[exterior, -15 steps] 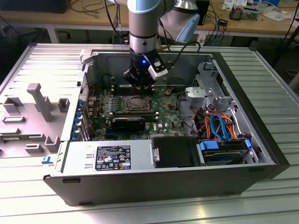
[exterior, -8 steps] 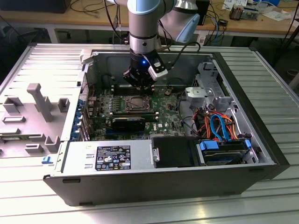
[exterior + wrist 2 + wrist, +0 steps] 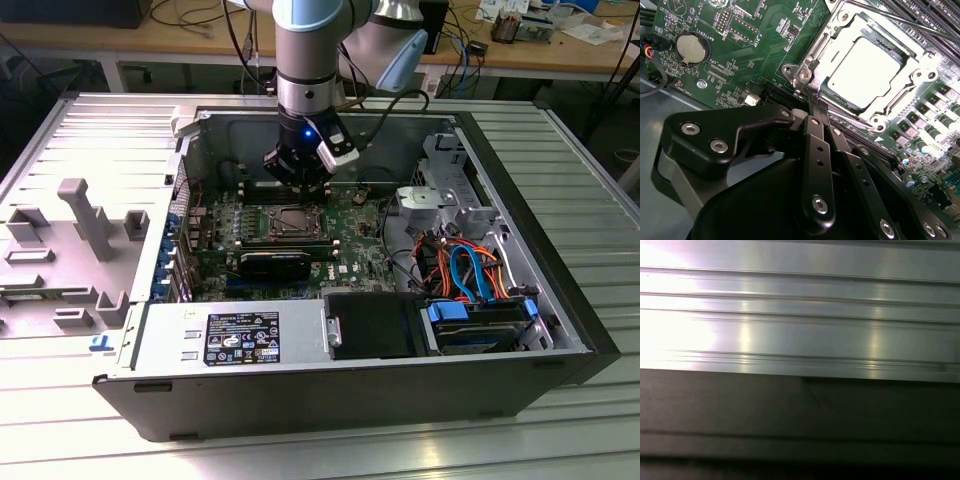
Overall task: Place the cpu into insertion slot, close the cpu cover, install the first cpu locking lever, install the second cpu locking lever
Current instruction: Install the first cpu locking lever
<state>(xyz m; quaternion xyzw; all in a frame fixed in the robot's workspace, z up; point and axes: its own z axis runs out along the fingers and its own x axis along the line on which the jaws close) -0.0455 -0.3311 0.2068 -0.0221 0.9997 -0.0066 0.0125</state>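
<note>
At the near edge of the open computer case (image 3: 560, 330), a grey power supply (image 3: 230, 335) and a black drive bay (image 3: 375, 325) are seen, with bundled cables (image 3: 470, 270) on the exterior view's right. Beyond them the green circuit board (image 3: 350, 235) lies flat, hemmed by the case walls on every side. The insertion slot (image 3: 290, 222) sits mid-board, and in the second wrist view the cpu (image 3: 865, 70) is seated flat in it, squarely aligned, with the cpu cover (image 3: 920, 67) closed around it. A thin locking lever (image 3: 890, 17) is laid along the far side of the socket. The gripper (image 3: 812, 102) is held just above the socket's far edge, its fingers (image 3: 815, 145) drawn together to a narrow tip, nothing visibly held. Little free room is left between the arm and the far case wall.
</note>
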